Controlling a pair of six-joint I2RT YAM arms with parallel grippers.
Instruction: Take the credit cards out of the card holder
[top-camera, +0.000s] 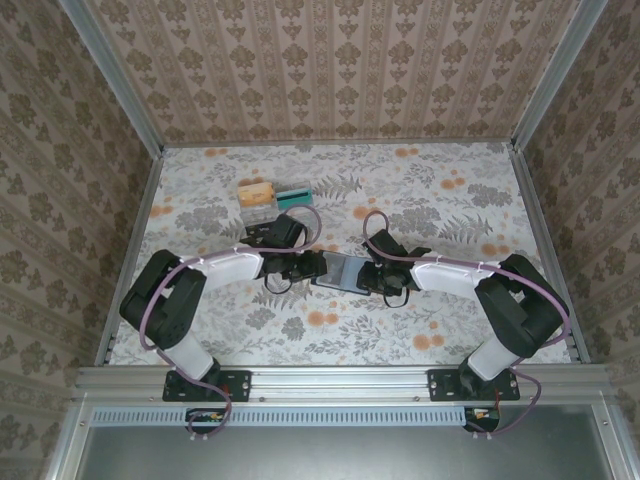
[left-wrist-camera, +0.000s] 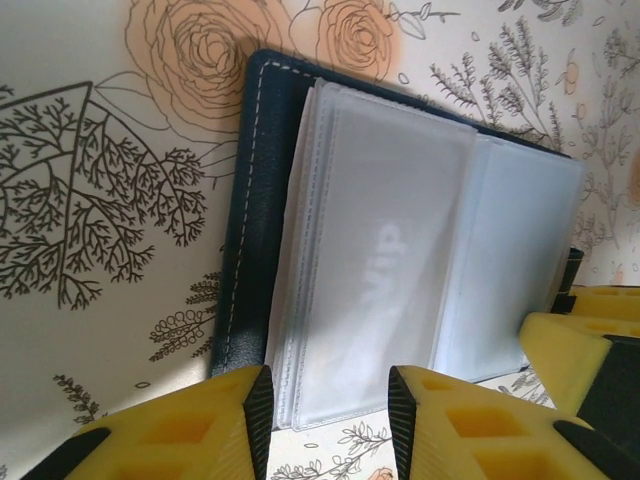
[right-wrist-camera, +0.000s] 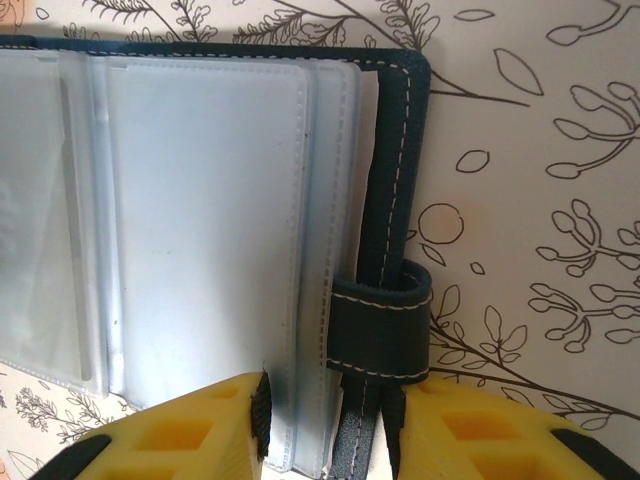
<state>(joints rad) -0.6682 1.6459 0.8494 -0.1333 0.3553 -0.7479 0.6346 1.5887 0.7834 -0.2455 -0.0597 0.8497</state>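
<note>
the card holder (top-camera: 343, 270) lies open and flat on the flowered surface (top-camera: 450, 330), midway between the two arms. its clear inner pockets (left-wrist-camera: 400, 250) face up. the navy cover (left-wrist-camera: 238, 260) shows along the outer edges.

left gripper (top-camera: 318, 268): positioned at the left end of the card holder. in the left wrist view the yellow fingers (left-wrist-camera: 200, 430) stand part-way apart. the lower edge of the pocket stack runs into the gap between them, and the cover edge passes behind the left finger. whether the pads clamp the pockets or merely straddle them cannot be told. faint lettering shows through one pocket; what it belongs to is too blurred to tell.

right gripper (top-camera: 372, 272): positioned at the right end of the card holder. in the right wrist view its fingers (right-wrist-camera: 170, 440) are also part-way apart. the stitched cover edge and the outermost pocket edges sit in the gap, just below the strap loop (right-wrist-camera: 380, 330). firm grasp or light contact cannot be told.

a clear tray (top-camera: 262, 210) sits farther back on the surface, apart from both grippers. three credit cards rest in it: a tan card (top-camera: 256, 192), a teal card (top-camera: 293, 197) and a black card.
</note>
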